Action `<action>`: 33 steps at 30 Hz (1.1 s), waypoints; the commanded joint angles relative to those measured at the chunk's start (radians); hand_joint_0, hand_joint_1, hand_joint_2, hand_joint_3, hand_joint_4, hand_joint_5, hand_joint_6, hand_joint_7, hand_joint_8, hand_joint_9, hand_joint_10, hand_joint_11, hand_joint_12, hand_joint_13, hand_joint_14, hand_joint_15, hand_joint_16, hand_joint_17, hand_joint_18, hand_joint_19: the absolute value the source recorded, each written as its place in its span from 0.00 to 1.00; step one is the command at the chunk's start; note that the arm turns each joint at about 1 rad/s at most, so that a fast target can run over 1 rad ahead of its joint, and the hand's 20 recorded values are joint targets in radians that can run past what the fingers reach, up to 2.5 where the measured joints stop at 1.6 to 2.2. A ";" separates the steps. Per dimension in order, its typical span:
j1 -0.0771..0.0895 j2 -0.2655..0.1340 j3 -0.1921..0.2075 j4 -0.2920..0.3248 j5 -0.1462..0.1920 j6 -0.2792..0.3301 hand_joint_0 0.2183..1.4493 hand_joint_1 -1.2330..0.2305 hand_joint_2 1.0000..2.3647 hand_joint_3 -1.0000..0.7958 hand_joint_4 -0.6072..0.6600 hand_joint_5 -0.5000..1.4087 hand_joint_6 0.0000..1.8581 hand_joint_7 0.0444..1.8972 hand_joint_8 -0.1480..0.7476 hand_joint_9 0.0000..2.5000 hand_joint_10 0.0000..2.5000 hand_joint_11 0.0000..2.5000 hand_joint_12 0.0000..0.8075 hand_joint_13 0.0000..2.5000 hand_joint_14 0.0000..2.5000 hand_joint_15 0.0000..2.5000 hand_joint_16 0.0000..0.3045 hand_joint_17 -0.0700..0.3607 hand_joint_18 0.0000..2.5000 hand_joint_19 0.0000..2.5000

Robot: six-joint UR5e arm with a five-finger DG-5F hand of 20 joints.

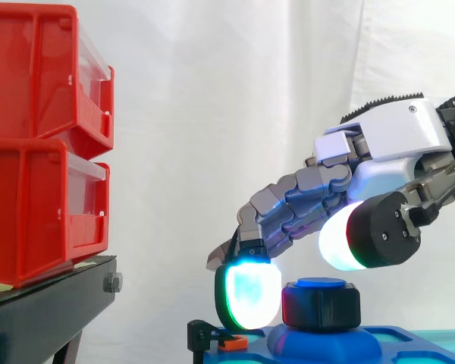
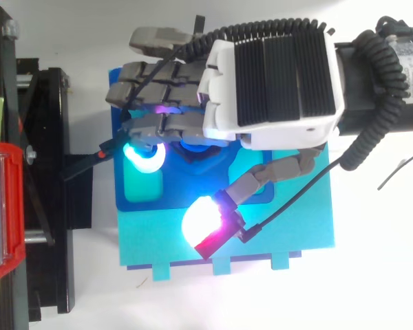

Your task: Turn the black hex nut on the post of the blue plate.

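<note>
The black hex nut (image 1: 320, 305) sits on a blue-topped post on the blue plate (image 1: 394, 345), low in the side view. My hand (image 1: 387, 140) arches over it from the right. One cyan-green fingertip (image 1: 247, 296) hangs just left of the nut, close to its side, and I cannot tell whether it touches. The white-glowing thumb pad (image 1: 340, 239) floats above the nut's right side, clear of it. In the top view the hand (image 2: 268, 82) covers the post, and the blue plate (image 2: 141, 192) rests on a teal base (image 2: 296, 227).
Two red bins (image 1: 38, 144) are stacked on a black stand (image 1: 53, 303) at the left. A small black and orange clip (image 1: 229, 341) sits at the plate's left edge. The stand (image 2: 48, 206) borders the plate's left side in the top view.
</note>
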 commanded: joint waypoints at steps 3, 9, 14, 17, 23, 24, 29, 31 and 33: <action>-0.016 0.001 0.000 0.003 -0.022 0.000 0.18 0.57 0.00 0.28 0.65 0.16 0.27 0.54 0.45 0.09 0.00 0.00 0.48 0.03 0.00 0.00 0.21 0.50 0.00 0.06; -0.030 -0.001 0.000 0.008 -0.044 0.000 0.18 0.57 0.00 0.28 0.65 0.16 0.27 0.55 0.45 0.09 0.00 0.00 0.48 0.03 0.00 0.00 0.21 0.50 0.00 0.06; -0.045 -0.001 0.000 0.009 -0.072 -0.003 0.18 0.57 0.00 0.28 0.66 0.16 0.27 0.55 0.45 0.09 0.00 0.00 0.48 0.03 0.00 0.00 0.21 0.49 0.00 0.06; -0.051 -0.001 0.000 0.009 -0.081 -0.009 0.18 0.57 0.00 0.28 0.65 0.16 0.27 0.54 0.45 0.09 0.00 0.00 0.48 0.03 0.00 0.00 0.21 0.49 0.00 0.06; -0.071 -0.001 0.000 0.018 -0.116 -0.011 0.18 0.57 0.00 0.28 0.65 0.16 0.27 0.54 0.45 0.09 0.00 0.00 0.48 0.03 0.00 0.00 0.21 0.49 0.00 0.06; -0.074 -0.001 0.000 0.018 -0.121 -0.011 0.18 0.57 0.00 0.28 0.65 0.16 0.27 0.54 0.45 0.09 0.00 0.00 0.48 0.03 0.00 0.00 0.21 0.49 0.00 0.06; -0.091 -0.001 0.000 0.021 -0.147 -0.020 0.18 0.57 0.00 0.28 0.65 0.16 0.27 0.54 0.45 0.09 0.00 0.00 0.48 0.03 0.00 0.00 0.21 0.49 0.00 0.06; -0.096 -0.001 0.000 0.028 -0.154 -0.020 0.18 0.57 0.00 0.28 0.66 0.16 0.27 0.54 0.45 0.09 0.00 0.00 0.48 0.03 0.00 0.00 0.21 0.49 0.00 0.06; -0.099 -0.001 0.000 0.032 -0.160 -0.020 0.18 0.57 0.00 0.28 0.65 0.16 0.27 0.54 0.45 0.09 0.00 0.00 0.48 0.03 0.00 0.00 0.21 0.49 0.00 0.06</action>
